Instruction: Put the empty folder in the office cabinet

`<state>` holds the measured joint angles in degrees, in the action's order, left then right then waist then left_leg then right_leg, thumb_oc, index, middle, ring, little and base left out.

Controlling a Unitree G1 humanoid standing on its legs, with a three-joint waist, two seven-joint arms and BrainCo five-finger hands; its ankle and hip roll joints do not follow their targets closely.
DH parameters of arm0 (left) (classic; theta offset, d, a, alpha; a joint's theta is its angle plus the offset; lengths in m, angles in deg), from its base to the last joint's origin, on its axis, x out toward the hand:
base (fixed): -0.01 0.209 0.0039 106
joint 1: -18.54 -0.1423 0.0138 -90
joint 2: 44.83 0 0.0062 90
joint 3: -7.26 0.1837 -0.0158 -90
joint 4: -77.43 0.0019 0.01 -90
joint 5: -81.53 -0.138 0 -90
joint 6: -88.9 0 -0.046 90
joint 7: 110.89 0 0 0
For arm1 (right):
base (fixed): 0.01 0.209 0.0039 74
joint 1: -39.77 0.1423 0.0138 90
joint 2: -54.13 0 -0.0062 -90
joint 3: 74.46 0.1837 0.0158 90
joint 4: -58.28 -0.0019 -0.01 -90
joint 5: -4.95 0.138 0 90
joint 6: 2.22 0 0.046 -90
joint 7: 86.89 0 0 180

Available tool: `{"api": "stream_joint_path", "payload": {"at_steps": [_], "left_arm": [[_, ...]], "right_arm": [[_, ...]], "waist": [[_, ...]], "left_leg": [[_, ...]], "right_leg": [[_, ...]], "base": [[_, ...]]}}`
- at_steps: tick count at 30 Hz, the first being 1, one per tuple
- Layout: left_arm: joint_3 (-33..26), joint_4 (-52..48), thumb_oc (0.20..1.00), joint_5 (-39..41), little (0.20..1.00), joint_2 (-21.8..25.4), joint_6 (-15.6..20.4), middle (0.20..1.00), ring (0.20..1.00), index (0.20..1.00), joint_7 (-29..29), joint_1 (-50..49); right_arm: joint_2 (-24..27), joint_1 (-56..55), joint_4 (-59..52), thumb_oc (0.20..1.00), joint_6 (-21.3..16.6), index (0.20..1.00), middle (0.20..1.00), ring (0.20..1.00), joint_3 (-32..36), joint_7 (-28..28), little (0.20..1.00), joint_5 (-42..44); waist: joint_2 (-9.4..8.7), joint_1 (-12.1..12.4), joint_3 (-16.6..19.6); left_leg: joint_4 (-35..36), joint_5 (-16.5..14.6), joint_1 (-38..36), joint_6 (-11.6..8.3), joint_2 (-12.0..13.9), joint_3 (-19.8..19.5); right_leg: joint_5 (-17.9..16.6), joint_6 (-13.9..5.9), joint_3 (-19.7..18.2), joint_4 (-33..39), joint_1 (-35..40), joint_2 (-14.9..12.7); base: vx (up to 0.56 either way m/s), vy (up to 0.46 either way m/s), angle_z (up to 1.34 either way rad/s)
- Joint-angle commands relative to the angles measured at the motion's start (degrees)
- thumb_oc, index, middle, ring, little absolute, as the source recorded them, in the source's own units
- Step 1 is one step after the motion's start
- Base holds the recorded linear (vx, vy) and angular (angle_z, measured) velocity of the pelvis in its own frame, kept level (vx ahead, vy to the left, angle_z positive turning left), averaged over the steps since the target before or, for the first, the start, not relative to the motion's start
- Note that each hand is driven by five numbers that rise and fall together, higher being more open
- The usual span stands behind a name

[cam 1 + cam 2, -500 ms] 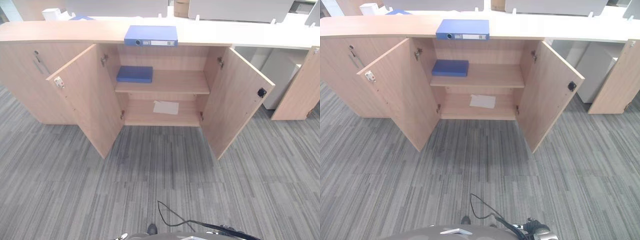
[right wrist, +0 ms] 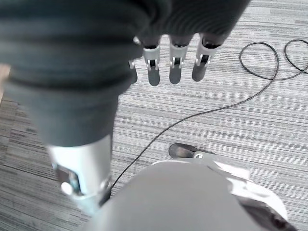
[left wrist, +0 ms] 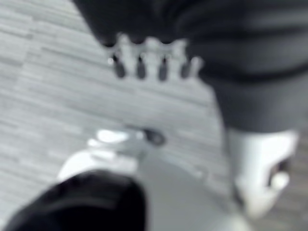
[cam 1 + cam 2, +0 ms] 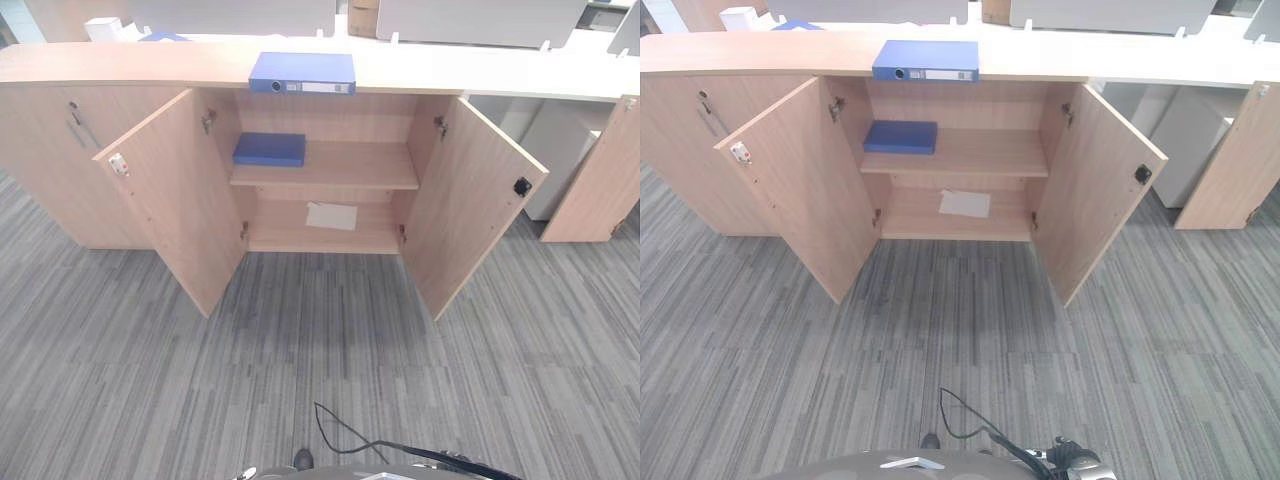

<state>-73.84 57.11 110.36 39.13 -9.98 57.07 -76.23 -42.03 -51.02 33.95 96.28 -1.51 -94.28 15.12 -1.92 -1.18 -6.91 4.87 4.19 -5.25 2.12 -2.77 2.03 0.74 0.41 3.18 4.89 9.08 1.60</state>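
Note:
A blue ring-binder folder (image 4: 301, 72) lies flat on top of the light wooden office cabinet (image 4: 340, 168), above its open middle bay. A second, thinner blue folder (image 4: 270, 148) rests on the left of the upper shelf inside. Both cabinet doors stand wide open, the left door (image 4: 180, 200) and the right door (image 4: 470, 200). My left hand (image 3: 139, 67) hangs low over the carpet with relaxed straight fingers and holds nothing. My right hand (image 2: 173, 67) hangs the same way, also empty. Both hands are far from the cabinet.
A white sheet of paper (image 4: 332, 215) lies on the cabinet's lower shelf. A closed cabinet section (image 4: 50, 150) stands to the left, and another open door (image 4: 600, 180) to the right. Grey striped carpet (image 4: 320, 350) stretches between me and the cabinet.

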Motion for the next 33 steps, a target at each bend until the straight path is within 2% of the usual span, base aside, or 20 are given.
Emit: {"api": "stream_joint_path", "payload": {"at_steps": [1,24,33], "left_arm": [[-0.6,3.5,1.000,-1.3,1.000,-0.6,0.1,1.000,1.000,1.000,-0.4,2.1],[-0.4,3.3,1.000,-0.9,1.000,-0.6,-0.5,1.000,1.000,1.000,0.1,2.2],[-0.7,3.4,1.000,-0.5,1.000,-0.5,-0.6,1.000,1.000,1.000,0.1,2.1]], "right_arm": [[1.6,2.0,1.1,1.000,-0.6,1.000,1.000,1.000,0.0,0.0,1.000,0.2],[1.8,2.0,0.6,1.000,-0.4,1.000,1.000,1.000,-0.3,0.1,1.000,-0.3],[1.7,1.9,0.9,1.000,-1.5,1.000,1.000,1.000,-0.2,0.7,1.000,-0.3]], "waist": [[0.11,-0.5,-0.6],[0.26,-0.7,-0.9],[0.38,-0.7,-1.1]], "left_leg": [[0.1,-7.6,-2.0,1.18,-1.7,1.6],[0.1,-7.4,-2.0,0.99,-1.4,1.6],[0.1,-7.2,-2.1,0.74,-1.1,1.7]], "right_leg": [[-1.6,-3.79,1.5,0.1,-1.3,-0.9],[-1.5,-3.59,1.6,0.1,-1.3,-0.8],[-1.3,-3.38,1.9,0.1,-1.0,-0.7]], "base": [[0.00,0.000,0.00],[0.00,0.000,0.00],[0.01,-0.011,0.00]]}}
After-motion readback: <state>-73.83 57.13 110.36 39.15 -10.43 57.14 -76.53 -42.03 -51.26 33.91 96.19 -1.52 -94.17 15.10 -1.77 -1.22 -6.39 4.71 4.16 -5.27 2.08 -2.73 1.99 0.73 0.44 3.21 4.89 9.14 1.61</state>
